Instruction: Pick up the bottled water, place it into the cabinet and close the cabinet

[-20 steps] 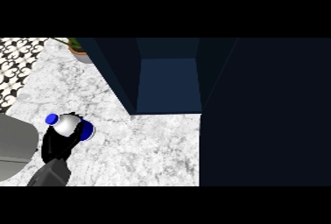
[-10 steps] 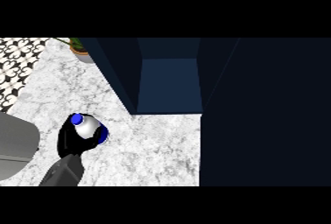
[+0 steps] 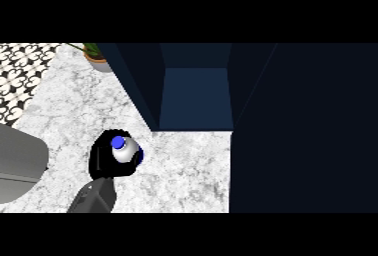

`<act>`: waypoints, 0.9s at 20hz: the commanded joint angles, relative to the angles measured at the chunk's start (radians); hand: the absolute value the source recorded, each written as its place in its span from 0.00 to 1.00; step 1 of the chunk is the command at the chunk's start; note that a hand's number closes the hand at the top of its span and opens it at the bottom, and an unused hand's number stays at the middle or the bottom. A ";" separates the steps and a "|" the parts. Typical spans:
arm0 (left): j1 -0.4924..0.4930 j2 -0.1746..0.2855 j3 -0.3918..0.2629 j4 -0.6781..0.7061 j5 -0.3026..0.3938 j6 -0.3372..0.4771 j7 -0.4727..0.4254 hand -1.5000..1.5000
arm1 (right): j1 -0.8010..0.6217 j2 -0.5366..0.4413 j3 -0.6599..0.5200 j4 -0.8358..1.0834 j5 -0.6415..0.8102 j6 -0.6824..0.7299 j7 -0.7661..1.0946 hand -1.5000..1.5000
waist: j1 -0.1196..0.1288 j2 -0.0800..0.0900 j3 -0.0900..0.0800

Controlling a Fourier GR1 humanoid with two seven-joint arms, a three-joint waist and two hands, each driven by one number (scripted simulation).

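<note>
We have the left hand [image 3: 103, 165] fingers curled round the bottled water [image 3: 124, 151], just beside the open cabinet [image 3: 196, 97]; 2 steps left: placing, closing.

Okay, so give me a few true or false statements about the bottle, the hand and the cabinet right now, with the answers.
1. The hand has its fingers curled round the bottled water. True.
2. The bottled water is already inside the cabinet. False: it is over the counter, left of the cabinet's opening.
3. The cabinet is closed. False: it stands open, its inside showing.
4. A potted plant stands at the counter's far end. True.
</note>
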State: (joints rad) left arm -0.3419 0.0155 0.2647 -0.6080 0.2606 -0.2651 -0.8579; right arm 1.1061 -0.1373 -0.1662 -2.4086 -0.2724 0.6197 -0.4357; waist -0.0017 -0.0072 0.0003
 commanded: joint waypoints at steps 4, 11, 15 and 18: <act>0.043 -0.015 -0.204 -0.216 0.072 0.067 0.090 1.00 | 0.027 -0.018 -0.052 -0.144 -0.123 -0.007 0.044 0.00 | 0.004 -0.003 0.000; 0.105 -0.015 -0.491 -0.582 0.201 0.289 0.247 1.00 | -0.029 0.028 0.031 -0.080 -0.005 -0.027 0.030 0.00 | 0.008 -0.006 0.000; 0.067 -0.015 -0.627 -0.744 0.185 0.455 0.377 1.00 | -0.049 -0.008 -0.008 -0.128 -0.085 -0.056 0.083 0.00 | 0.010 0.002 0.000; 0.053 -0.015 -0.716 -0.864 0.188 0.617 0.478 1.00 | -0.046 -0.009 -0.020 -0.091 -0.069 -0.029 0.048 0.00 | -0.002 0.001 0.000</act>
State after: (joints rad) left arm -0.2630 0.0004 -0.3305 -1.3331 0.4378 0.1797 -0.4766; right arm 1.0563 -0.1414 -0.1660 -2.3984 -0.2791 0.6027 -0.4337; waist 0.0018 -0.0089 0.0005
